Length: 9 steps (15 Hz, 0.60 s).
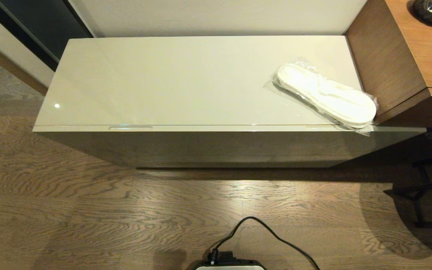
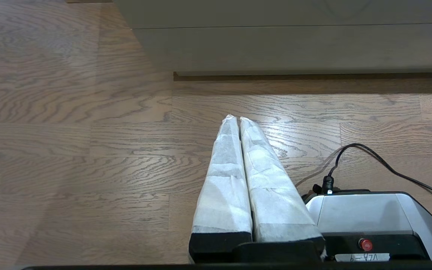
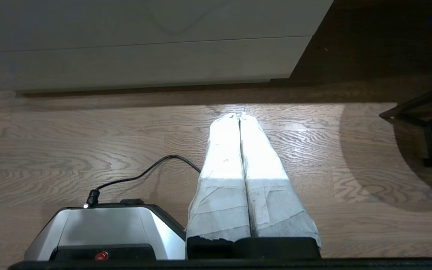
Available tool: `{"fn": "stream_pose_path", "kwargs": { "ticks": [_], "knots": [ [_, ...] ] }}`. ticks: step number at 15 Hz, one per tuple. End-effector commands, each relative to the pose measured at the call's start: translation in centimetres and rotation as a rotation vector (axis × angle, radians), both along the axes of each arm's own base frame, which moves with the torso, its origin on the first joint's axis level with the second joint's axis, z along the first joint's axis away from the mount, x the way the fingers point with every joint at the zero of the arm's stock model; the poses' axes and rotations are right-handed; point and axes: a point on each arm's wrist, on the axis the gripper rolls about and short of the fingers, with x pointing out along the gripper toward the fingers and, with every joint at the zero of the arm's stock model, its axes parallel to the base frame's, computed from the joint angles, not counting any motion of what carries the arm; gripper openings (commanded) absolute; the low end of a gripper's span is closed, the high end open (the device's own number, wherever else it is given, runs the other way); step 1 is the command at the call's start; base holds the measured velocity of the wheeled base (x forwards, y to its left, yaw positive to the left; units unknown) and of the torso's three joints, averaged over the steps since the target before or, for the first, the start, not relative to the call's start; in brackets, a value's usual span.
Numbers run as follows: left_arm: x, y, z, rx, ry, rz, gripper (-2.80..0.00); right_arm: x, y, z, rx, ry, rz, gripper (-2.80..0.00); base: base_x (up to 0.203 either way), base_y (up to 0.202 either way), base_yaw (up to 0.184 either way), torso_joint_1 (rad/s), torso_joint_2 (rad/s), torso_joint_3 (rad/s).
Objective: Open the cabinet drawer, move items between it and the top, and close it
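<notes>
The task is at its start: the cabinet drawer is fully closed along the frame's centre, and the slippers lie at the right of the top. The left gripper and right gripper hang low over the floor, fingers pressed together, holding nothing. The next move calls for raising an arm to the left slot handle and pulling the drawer out.

The slippers lie on the top at its right end, slanting toward the front right corner and overhanging the front edge. The wooden unit stands against the cabinet's right side. The cabinet drawer sits closed below the top's front edge.
</notes>
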Motion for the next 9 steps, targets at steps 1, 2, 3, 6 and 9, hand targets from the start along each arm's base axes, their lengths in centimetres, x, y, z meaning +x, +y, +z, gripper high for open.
{"fn": "stream_pose_path", "kwargs": {
  "ticks": [1, 2, 3, 6, 9],
  "knots": [
    [0.01, 0.0, 0.0, 0.0, 0.002, -0.001, -2.8, 0.02, 0.0, -0.09, 0.0, 0.003, 0.001, -2.8, 0.0, 0.0, 0.0, 0.0, 0.0, 0.0],
    [0.01, 0.0, 0.0, 0.0, 0.002, 0.001, -2.8, 0.02, 0.0, -0.09, 0.0, 0.003, 0.002, -2.8, 0.0, 0.0, 0.0, 0.0, 0.0, 0.0],
    [0.01, 0.0, 0.0, 0.0, 0.002, 0.001, -2.8, 0.02, 0.0, -0.09, 0.0, 0.003, 0.001, -2.8, 0.0, 0.0, 0.0, 0.0, 0.0, 0.0],
    [0.01, 0.0, 0.0, -0.002, 0.002, 0.001, -2.8, 0.02, 0.0, -0.09, 0.0, 0.003, 0.001, -2.8, 0.0, 0.0, 0.0, 0.0, 0.0, 0.0],
    [0.01, 0.0, 0.0, 0.0, 0.002, 0.001, -2.8, 0.02, 0.0, -0.09, 0.0, 0.003, 0.001, -2.8, 0.0, 0.0, 0.0, 0.0, 0.0, 0.0]
  ]
}}
